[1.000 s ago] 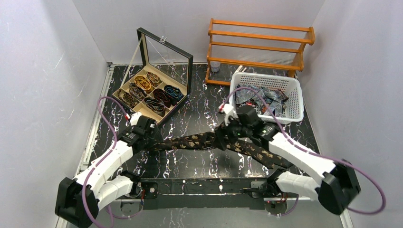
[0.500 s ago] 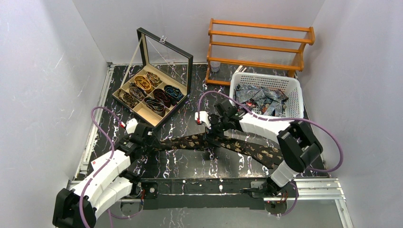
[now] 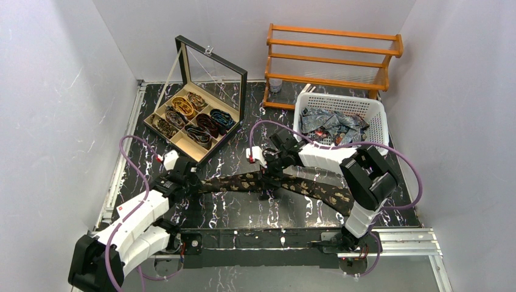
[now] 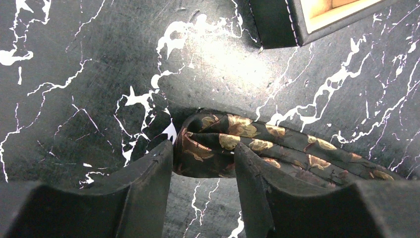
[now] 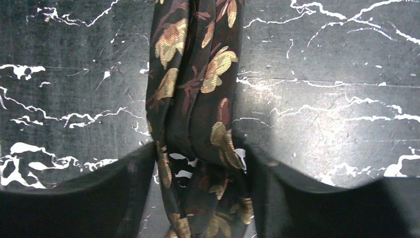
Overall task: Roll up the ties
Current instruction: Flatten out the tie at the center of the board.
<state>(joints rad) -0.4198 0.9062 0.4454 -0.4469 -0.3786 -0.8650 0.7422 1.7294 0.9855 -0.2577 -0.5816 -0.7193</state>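
One dark gold-flowered tie (image 3: 243, 181) is stretched left to right across the near table (image 3: 243, 210). Its folded left end is pinched by the left gripper (image 4: 203, 148) and its bunched middle by the right gripper (image 5: 198, 148). Bare tabletop is seen between the tie and the near corner of the box (image 4: 277, 22).

Both of ours are down low right now. Our left arm (image 3: 137, 213) runs from a folded elbow at the near left corner, forward and inward, with the left gripper (image 4: 203, 148) snug on both sides of the tie (image 4: 257, 146) at its folded end. Our right arm (image 3: 365, 176) is bent sharply, forearm reaching leftward, and the right gripper (image 5: 198, 148) is pinching the tie's bunched middle.
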